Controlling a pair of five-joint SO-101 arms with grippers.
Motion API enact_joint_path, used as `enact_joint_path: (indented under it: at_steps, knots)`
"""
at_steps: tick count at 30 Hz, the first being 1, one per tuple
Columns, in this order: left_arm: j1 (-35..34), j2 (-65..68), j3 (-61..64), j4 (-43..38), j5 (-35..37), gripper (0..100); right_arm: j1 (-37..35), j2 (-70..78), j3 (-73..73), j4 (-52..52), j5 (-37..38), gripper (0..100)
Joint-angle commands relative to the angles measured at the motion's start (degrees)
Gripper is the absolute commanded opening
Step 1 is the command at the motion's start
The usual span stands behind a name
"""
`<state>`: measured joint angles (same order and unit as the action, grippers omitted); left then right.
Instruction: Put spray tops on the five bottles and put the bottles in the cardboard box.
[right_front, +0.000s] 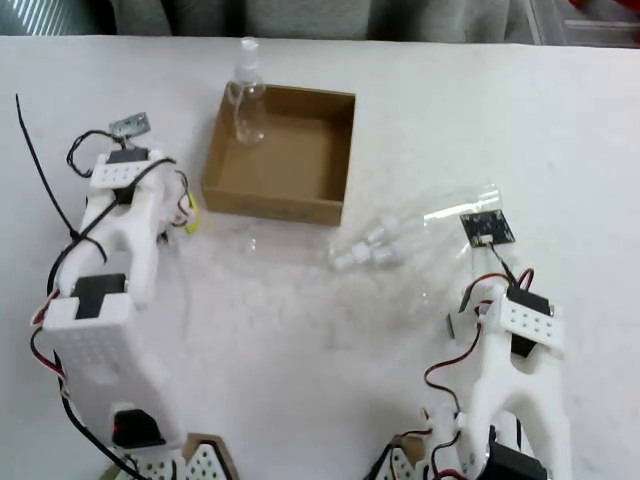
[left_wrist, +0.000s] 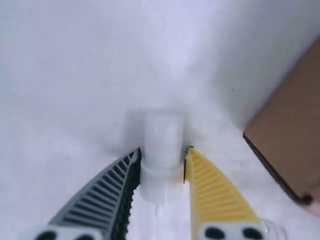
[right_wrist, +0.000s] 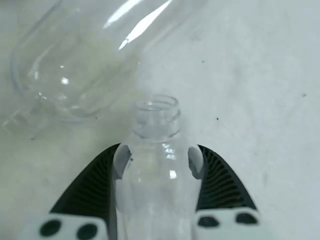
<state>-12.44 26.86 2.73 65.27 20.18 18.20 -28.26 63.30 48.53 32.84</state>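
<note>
high view: cardboard box (right_front: 275, 205) sits toward 12 o'clock on the table (right_front: 560, 120), with one standing bottle (right_front: 245, 95), top fitted, in its 11 o'clock corner. two lying bottles (right_front: 400, 238), also topped, rest just off the box's 4 o'clock corner, with long axes running 8 to 2 o'clock and tops at the 8 o'clock end. left arm (right_front: 120, 230) is at 9 o'clock, its wrist just beside the box's 9 o'clock wall. right arm (right_front: 515, 340) is at 5 o'clock, pointing toward 12. left wrist view: left gripper (left_wrist: 163, 152) is closed narrow on a white spray top (left_wrist: 161, 132), one ribbed finger on each side, with the box wall near. we cannot tell which end carries the thread. right wrist view: right gripper (right_wrist: 159, 155) clasps an open bottle (right_wrist: 156, 175) round its shoulder. the neck is bare and points out past the fingertips, long axis in line with the fingers. one of the lying bottles, we think, lies just beyond it. we judge the coming move turns on this: the bare neck lies toward 3 to 4 o'clock from the held top, well apart, with the lying pair between. the top's axis must line up with the bottle's. neither arm looks clearly nearer.
</note>
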Motion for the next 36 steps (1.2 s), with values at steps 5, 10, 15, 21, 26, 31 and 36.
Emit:
enact_joint_path:
  at_steps: [5,10,15,21,26,31,36]
  knots:
    - [0.57,-0.66,-1.93,2.37,-12.04,11,0.13,-1.45,0.09,-0.75,0.35,1.7]
    - [1.89,-0.75,-1.76,2.55,-12.57,11,0.22,-1.45,0.09,-0.75,0.35,1.7]
    - [1.89,-0.75,-1.76,2.55,-12.57,11,0.22,-1.45,0.09,-0.75,0.35,1.7]
    - [1.80,-0.75,-1.67,2.64,-12.57,11,0.31,-1.45,0.18,-0.48,0.18,1.8]
    - [1.80,-0.75,-1.67,2.64,-12.57,11,4.26,-1.45,-0.44,-2.86,-5.63,1.9]
    - [1.89,-0.75,-1.67,2.64,-12.57,11,11.12,-0.92,0.00,-7.69,-9.32,10.9]
    - [1.89,-0.75,-1.67,2.64,-12.57,11,13.32,-0.92,2.11,-11.65,-9.49,10.9]
